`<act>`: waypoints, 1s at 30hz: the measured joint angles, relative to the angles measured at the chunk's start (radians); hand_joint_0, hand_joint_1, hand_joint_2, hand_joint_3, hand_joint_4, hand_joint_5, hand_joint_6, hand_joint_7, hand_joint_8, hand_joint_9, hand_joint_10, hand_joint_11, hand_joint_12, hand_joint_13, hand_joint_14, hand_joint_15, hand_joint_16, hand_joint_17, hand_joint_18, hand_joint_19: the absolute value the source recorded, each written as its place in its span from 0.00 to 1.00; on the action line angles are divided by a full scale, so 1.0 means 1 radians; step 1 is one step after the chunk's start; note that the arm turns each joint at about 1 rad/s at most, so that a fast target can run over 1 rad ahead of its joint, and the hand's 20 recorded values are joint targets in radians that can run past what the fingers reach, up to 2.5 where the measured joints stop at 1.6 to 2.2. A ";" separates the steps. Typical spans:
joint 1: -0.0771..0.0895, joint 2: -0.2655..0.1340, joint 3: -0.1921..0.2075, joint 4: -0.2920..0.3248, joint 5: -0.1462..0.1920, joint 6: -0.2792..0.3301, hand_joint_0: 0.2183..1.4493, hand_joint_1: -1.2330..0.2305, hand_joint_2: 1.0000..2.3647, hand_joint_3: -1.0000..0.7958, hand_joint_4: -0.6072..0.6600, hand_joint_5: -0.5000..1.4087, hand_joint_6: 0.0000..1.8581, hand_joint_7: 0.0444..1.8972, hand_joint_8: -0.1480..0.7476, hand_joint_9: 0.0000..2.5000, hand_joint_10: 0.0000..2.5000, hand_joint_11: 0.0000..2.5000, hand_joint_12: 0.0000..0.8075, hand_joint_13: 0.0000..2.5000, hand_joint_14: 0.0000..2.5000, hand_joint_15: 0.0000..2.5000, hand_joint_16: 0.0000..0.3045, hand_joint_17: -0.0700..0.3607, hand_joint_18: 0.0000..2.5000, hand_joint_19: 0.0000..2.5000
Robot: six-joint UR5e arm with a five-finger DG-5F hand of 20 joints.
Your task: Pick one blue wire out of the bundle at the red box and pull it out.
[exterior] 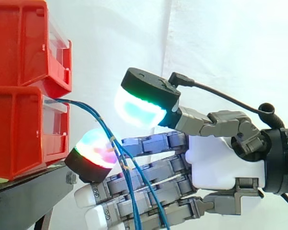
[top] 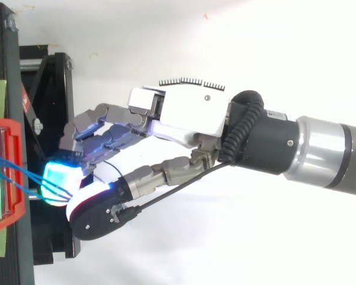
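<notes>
Thin blue wires (exterior: pixel 93 115) come out of the front of the lower red bin (exterior: pixel 19 129) and hang down to the right. They run over the side of one glowing fingertip (exterior: pixel 93 153) and on across the bent fingers of my hand (exterior: pixel 221 163). The thumb's green-white pad (exterior: pixel 139 108) stands above and to the right of that fingertip, with a small gap where the wires pass. From above, the wires (top: pixel 18 172) reach from the bin's front (top: pixel 3 136) to the cyan fingertip (top: pixel 62 178), with the thumb pad (top: pixel 89 199) close beside it. The hand (top: pixel 190 116) is open.
A second red bin (exterior: pixel 24 43) is stacked on the lower one. Both sit on a black stand (exterior: pixel 29 191) whose front edge lies just under my fingertips. A white curtain hangs behind. The arm (top: pixel 320 148) comes in from the right.
</notes>
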 measured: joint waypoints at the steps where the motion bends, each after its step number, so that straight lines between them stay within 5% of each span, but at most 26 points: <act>1: 0.000 0.000 -0.002 0.006 0.001 -0.006 0.26 0.31 0.00 0.28 0.69 0.19 0.36 0.47 0.52 0.29 0.00 0.07 0.49 0.29 0.00 0.11 0.16 0.42 0.23 0.13; 12: 0.014 -0.001 -0.042 0.073 0.045 -0.027 0.32 0.31 0.01 0.39 0.63 0.17 0.44 0.40 0.51 0.29 0.00 0.07 0.48 0.30 0.00 0.11 0.15 0.40 0.24 0.13; 30: 0.016 0.000 -0.045 0.070 0.039 -0.024 0.34 0.32 0.01 0.53 0.55 0.17 0.50 0.37 0.56 0.31 0.00 0.10 0.52 0.34 0.00 0.12 0.17 0.44 0.30 0.13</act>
